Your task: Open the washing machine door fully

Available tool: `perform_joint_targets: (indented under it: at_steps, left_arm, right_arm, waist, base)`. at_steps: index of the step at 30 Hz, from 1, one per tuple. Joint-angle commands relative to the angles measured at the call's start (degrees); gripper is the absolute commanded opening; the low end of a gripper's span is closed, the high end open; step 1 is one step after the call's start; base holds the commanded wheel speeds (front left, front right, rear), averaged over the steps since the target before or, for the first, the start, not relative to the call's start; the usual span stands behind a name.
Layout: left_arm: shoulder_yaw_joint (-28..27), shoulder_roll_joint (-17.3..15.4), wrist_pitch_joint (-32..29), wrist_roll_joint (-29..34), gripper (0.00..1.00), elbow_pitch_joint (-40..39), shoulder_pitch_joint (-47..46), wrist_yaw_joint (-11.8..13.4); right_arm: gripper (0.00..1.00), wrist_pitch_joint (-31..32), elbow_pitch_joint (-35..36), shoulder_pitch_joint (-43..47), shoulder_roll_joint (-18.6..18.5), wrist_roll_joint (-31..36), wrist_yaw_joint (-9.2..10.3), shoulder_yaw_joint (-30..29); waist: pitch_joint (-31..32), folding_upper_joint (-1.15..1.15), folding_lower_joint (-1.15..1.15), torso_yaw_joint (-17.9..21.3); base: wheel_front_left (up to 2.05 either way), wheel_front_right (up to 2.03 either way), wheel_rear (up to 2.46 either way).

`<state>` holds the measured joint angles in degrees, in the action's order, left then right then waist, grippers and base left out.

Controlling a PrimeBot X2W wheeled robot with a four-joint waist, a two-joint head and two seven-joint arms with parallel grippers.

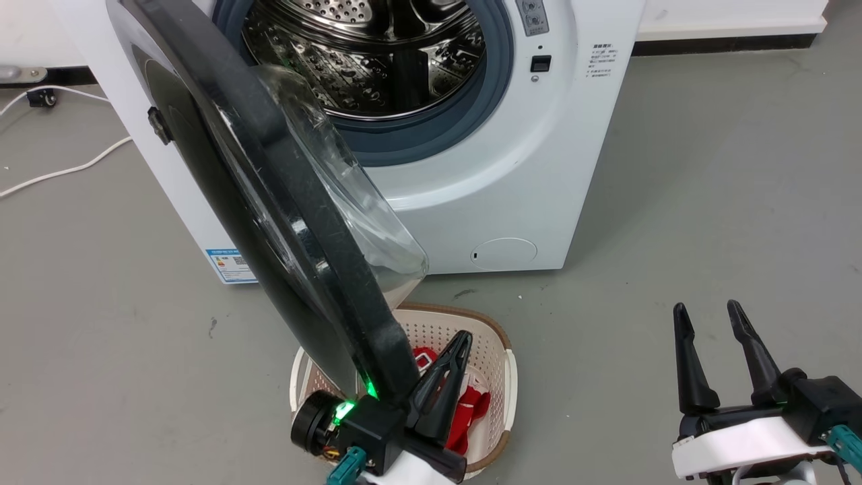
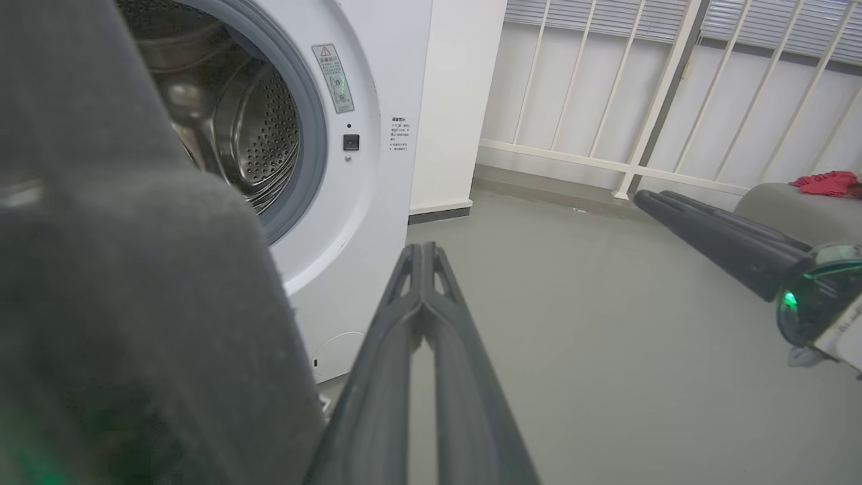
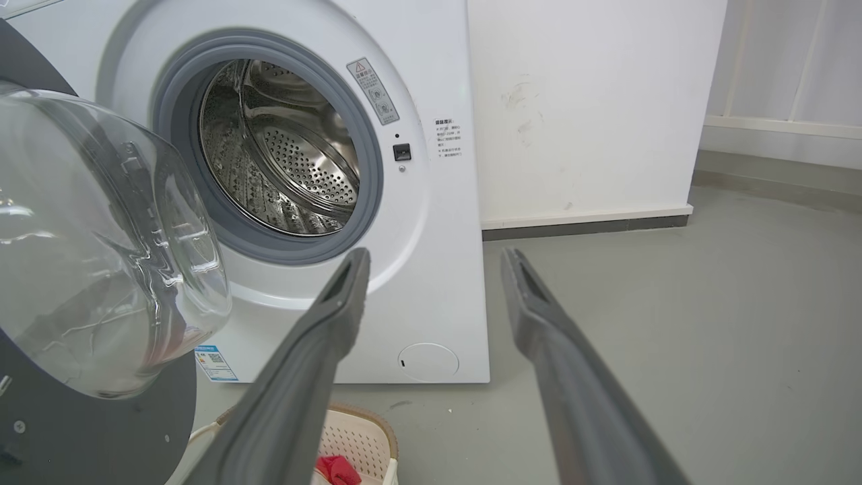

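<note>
The washing machine door (image 1: 283,168) stands swung out from the white machine (image 1: 539,168), edge-on to the head view, its clear glass bowl (image 3: 101,236) facing the drum (image 1: 363,54). My left gripper (image 1: 463,335) is shut with nothing between its fingers, close against the inner side of the door's free lower edge. In the left wrist view the dark door rim (image 2: 121,303) looms blurred just left of the shut left gripper (image 2: 421,249). My right gripper (image 1: 714,323) is open at the lower right, apart from the door, and holds nothing (image 3: 434,259).
A white laundry basket (image 1: 498,337) with red cloth (image 1: 471,404) sits on the floor under the door's edge and my left gripper. White cables (image 1: 67,168) lie on the grey floor left of the machine. A railing (image 2: 640,101) runs along the wall to the right.
</note>
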<state>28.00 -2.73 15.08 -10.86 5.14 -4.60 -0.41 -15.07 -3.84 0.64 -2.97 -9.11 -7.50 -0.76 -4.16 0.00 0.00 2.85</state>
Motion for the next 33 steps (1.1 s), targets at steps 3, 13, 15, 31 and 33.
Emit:
perform_joint_targets:
  at_steps: [3,13,15,31,33]
  left_arm:
    - [-2.3,-1.0,0.0,-0.2,0.0,-0.9,1.6,1.5]
    - [-3.9,-1.7,0.1,1.6,0.0,-7.9,8.7,3.1]
    - [-4.3,-1.7,0.1,1.4,0.0,-8.7,10.2,3.5]
    - [-11.3,-3.2,0.1,0.5,0.0,-11.7,15.9,6.6]
    - [-12.1,-3.5,0.1,0.2,0.0,-11.6,15.7,6.7]
  right_arm:
    - [1.0,-0.1,-0.2,0.0,0.2,-0.4,0.02,0.0]
    - [1.0,0.2,-0.7,0.9,0.2,-0.7,0.03,0.1]
    - [1.0,0.2,-0.6,1.3,0.2,-0.7,0.02,0.0]
    - [1.0,1.5,0.2,2.9,0.2,-0.8,0.03,-0.3]
    - [1.0,1.6,0.3,2.9,0.2,-0.8,0.03,-0.4]
  waist:
    - [0.4,0.0,0.0,-0.6]
    - [2.0,0.0,0.0,-4.3]
    - [2.3,0.0,0.0,-5.7]
    - [3.8,0.0,0.0,-16.7]
    - [3.7,0.0,0.0,-17.1]
  base:
    - [0.0,0.0,0.0]
    - [0.0,0.0,0.0]
    - [0.0,0.0,0.0]
    - [0.0,0.0,0.0]
    - [0.0,0.0,0.0]
